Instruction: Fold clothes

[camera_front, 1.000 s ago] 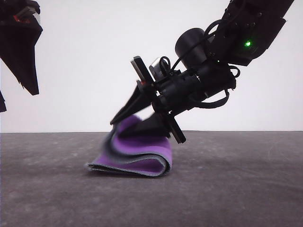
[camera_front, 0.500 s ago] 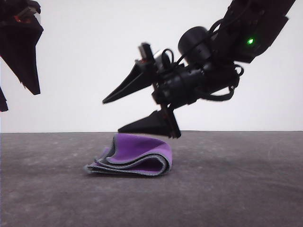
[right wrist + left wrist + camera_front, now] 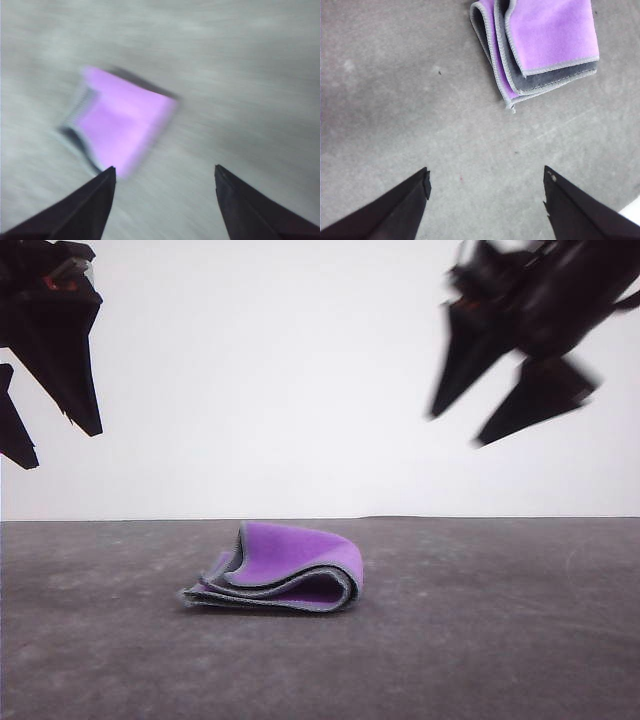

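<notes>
Item: folded cloth (image 3: 280,575) loose on the table (image 3: 500,640), purple up; both my pincers, left (image 3: 45,430) and right (image 3: 480,420), gaping and empty overhead; risk: springy top layer may unfold, nothing pinning it.

Dark grey table (image 3: 520,640); plain white wall (image 3: 270,380) behind.
</notes>
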Tool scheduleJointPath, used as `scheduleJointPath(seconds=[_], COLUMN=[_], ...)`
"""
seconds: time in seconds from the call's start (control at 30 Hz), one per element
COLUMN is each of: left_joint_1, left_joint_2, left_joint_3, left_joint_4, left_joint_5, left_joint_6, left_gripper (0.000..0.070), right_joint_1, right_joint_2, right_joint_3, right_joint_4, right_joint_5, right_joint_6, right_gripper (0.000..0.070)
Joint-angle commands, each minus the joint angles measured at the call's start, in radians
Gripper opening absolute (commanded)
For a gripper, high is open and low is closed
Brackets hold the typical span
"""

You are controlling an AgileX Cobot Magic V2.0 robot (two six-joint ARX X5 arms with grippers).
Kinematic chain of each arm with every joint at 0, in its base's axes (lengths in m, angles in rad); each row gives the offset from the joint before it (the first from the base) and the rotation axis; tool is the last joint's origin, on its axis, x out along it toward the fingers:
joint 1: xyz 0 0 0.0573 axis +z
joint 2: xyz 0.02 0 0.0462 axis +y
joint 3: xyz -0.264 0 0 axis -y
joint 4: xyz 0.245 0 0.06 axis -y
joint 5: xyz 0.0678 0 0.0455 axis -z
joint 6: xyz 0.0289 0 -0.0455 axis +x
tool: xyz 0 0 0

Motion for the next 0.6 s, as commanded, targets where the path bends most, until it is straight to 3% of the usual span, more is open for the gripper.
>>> scheduleJointPath(seconds=[0.0,0.13,0.27,0.57], left_joint_1=[0.005,0.027,0.054,0.078], left_joint_2=[0.005,0.005,0.005,0.005], left_joint_3=[0.008,0.008,0.008,0.008], left_joint_4=[0.002,0.006,0.018,0.027], left_joint_5=[-0.002,-0.002,-0.002,-0.002], left_joint_6=[0.023,0.023,0.019,0.015], left_gripper=[0.0434,0.0434,0.0434,0.0434], right_joint_1=[-0.022,-0.093,-0.136,-0.152], right_joint_2=[-0.027,-0.111,-0.186,-0.235], right_joint_3=[0.013,-0.007,-0.071,-0.117], right_joint_4=[-0.042,-0.131,-0.130,-0.133], right_joint_5=[0.042,0.110,0.116,0.116], right_joint_6=[-0.066,-0.078,-0.080,-0.092], right_gripper=[0.0395,0.0395,0.0395,0.0394])
